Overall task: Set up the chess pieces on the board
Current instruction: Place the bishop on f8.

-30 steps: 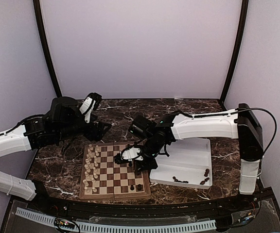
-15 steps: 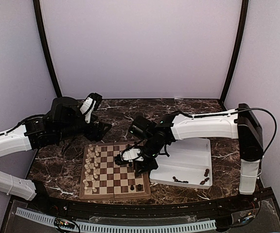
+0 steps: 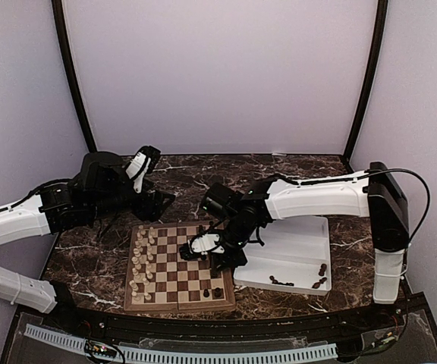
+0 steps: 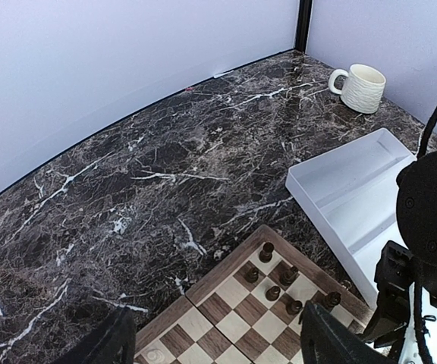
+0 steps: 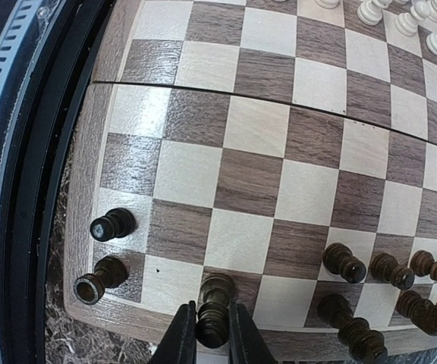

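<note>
Right claw point(image 5: 212, 337) pinching dark piece point(image 5: 213, 307) on board point(image 5: 84, 220) edge row | left claw point(image 4: 218, 343) wide, empty | centre squares point(image 5: 241, 178) bare

We count one board point(image 3: 179, 305), one white tray point(image 3: 294, 243) and one mug point(image 4: 363, 87). There are two arms, the left arm point(image 3: 14, 220) and the right arm point(image 3: 317, 197). On the board we count ten dark pieces point(image 5: 112, 224): seven in the far group and three in the near group in the right wrist view. The cream pieces point(image 3: 141, 258) make two rows. More dark ones lie in the tray. Both are too small for us to count.
</note>
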You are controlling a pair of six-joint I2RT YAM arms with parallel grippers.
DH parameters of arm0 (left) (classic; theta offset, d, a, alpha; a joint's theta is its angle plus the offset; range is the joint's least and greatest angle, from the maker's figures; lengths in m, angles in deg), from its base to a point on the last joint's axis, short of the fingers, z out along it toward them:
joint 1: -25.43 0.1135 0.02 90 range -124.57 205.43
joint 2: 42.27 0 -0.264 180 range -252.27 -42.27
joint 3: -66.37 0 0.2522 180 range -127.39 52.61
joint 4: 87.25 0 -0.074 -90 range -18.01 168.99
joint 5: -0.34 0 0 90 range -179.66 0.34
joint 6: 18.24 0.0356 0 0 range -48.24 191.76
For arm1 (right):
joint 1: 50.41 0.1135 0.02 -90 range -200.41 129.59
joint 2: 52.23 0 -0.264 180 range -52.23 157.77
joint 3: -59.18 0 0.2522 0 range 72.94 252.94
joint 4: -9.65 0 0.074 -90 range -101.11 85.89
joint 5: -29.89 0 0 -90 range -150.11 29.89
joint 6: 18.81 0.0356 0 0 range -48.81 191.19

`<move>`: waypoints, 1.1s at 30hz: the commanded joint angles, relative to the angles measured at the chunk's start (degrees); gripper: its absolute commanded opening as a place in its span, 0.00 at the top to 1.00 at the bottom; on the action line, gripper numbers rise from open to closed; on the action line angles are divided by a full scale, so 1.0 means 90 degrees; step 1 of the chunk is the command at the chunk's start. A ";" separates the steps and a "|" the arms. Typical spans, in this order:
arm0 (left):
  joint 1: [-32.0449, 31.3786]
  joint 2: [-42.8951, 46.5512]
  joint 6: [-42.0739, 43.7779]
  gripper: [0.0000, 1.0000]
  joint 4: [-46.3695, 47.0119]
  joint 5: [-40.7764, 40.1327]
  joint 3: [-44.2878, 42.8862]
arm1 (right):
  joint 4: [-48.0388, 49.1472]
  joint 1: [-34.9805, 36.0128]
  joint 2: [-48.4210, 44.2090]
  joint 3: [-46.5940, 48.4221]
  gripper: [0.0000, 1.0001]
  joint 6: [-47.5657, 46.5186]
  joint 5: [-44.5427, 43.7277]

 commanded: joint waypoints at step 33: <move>0.0025 -0.0352 0.0333 0.28 0.0091 0.1230 -0.0498 | -0.1009 -0.1216 -0.1579 -0.0743 0.68 -0.0159 0.0362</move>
